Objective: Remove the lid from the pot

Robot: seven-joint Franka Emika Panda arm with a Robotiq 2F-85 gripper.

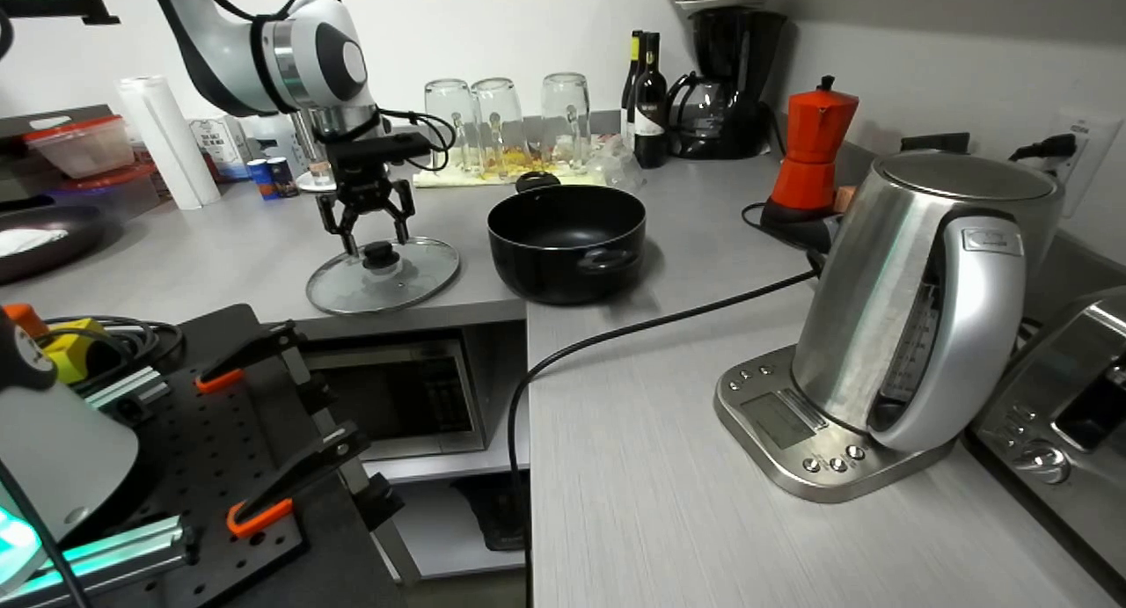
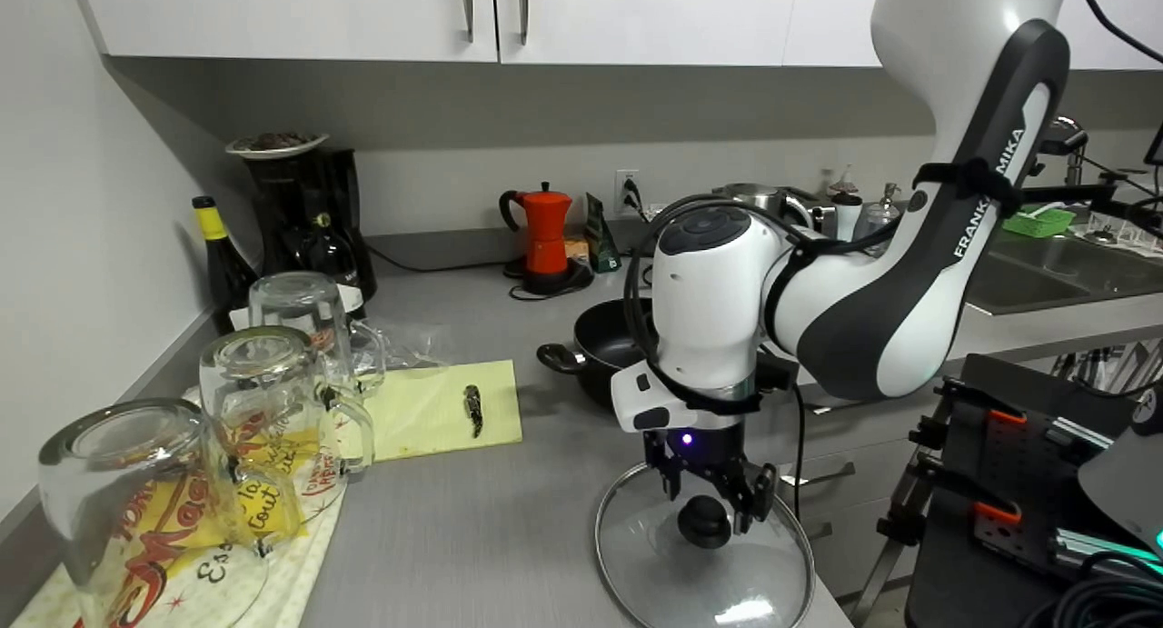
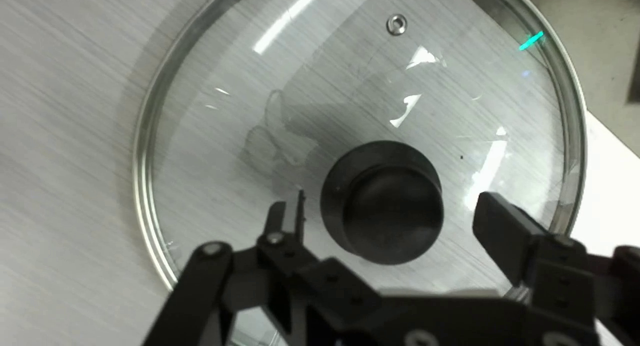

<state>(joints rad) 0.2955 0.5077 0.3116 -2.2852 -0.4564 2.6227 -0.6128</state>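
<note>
Lid (image 1: pixel 394 284) off, beside pot (image 1: pixel 545 265)

Lid lies flat on tabletop (image 1: pixel 625 467), apart from pot; in wrist view its rim overlaps tabletop edge. End effector (image 1: pixel 377 245): fingers apart, 1 each side of knob (image 3: pixel 392 213). Room betw. pot & kettle (image 1: pixel 884 300), but black cord (image 1: pixel 748 295) cuts across. Upturned glass mugs (image 1: pixel 498 115) nr pot, toward white wall (image 1: pixel 519 18).

A black coffee maker (image 1: pixel 748 71) and two dark bottles (image 1: pixel 651 102) stand at the back corner of the grey counter (image 1: pixel 616 467), and three upturned glass mugs (image 1: pixel 566 120) line the back edge beside them. Along the adjoining back edge come a red moka pot (image 1: pixel 811 142), then a steel kettle (image 1: pixel 871 274) on its base (image 1: pixel 778 423) and, next to that, a toaster (image 1: pixel 1078 485). Under the front edge, a microwave (image 1: pixel 396 397) sits on a shelf (image 1: pixel 440 469).
</note>
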